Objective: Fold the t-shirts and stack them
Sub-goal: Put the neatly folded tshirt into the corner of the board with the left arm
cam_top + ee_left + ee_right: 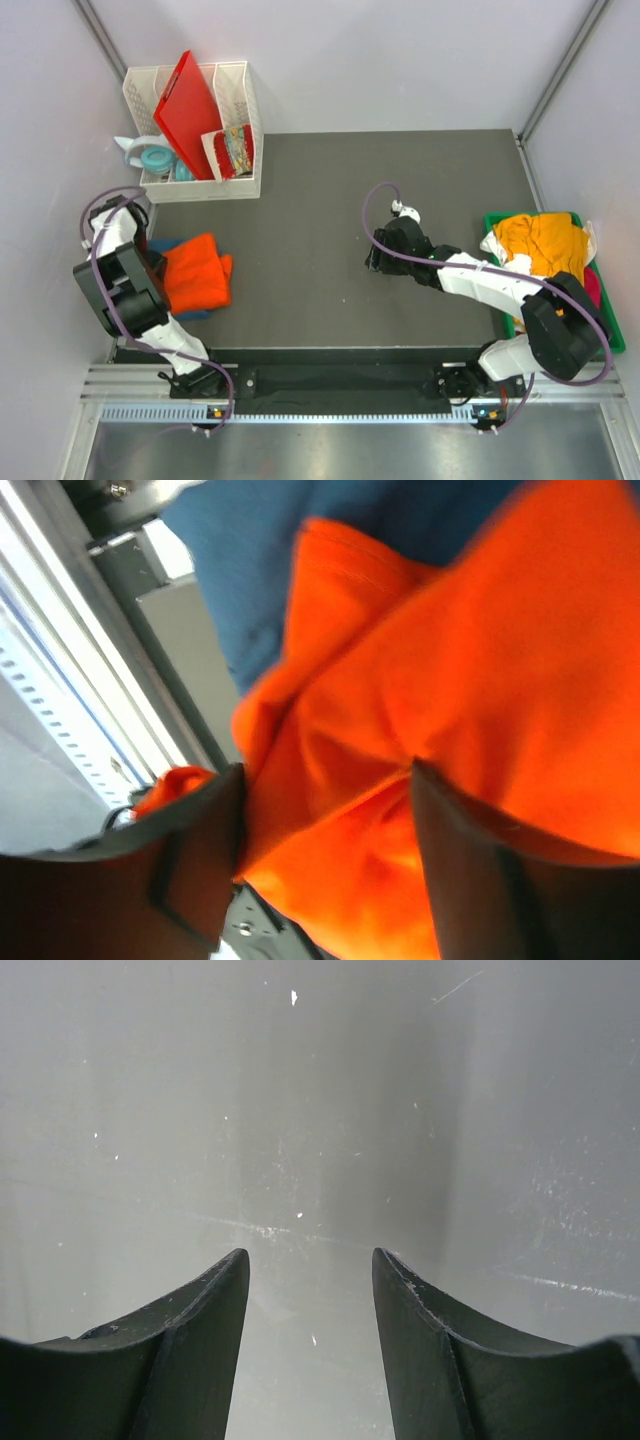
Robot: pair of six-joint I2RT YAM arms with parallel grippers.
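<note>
A bright orange t-shirt (196,272) lies folded on a dark teal-blue t-shirt (172,245) at the left edge of the dark mat (330,210). My left gripper (153,260) is at the stack's left side. In the left wrist view its jaws (328,765) stand wide apart with a fold of the orange t-shirt (440,680) between them, and the teal-blue shirt (250,570) shows behind. My right gripper (376,262) hovers open and empty over the mat's middle (310,1255). A mustard-yellow t-shirt (542,242) tops a pile with white and pink cloth.
The pile sits in a green bin (610,330) at the right edge. A white rack (240,185) at the back left holds a stiff red board (190,110) and small items. A metal rail (330,380) runs along the near edge.
</note>
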